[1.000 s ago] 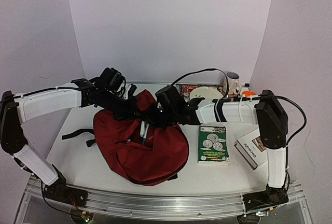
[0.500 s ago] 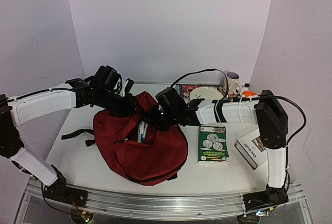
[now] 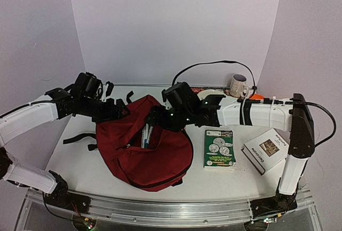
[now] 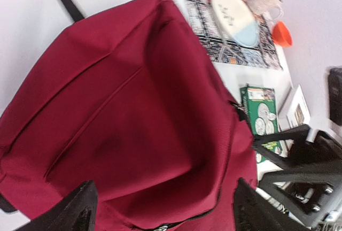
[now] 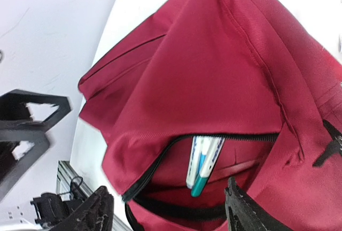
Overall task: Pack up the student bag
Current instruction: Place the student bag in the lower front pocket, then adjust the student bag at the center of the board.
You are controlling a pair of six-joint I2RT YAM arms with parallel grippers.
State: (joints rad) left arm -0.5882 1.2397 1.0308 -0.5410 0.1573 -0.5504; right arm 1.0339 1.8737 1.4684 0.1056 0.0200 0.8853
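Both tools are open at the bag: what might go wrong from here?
Neither the left tool nor the right tool grips the student bag; its soft mouth may sag shut.
The pens lean in the zipper opening and may slip out or block the green book going in.

The left claw (image 3: 118,112) and right claw (image 3: 152,118) point toward each other, each spread wide apart.
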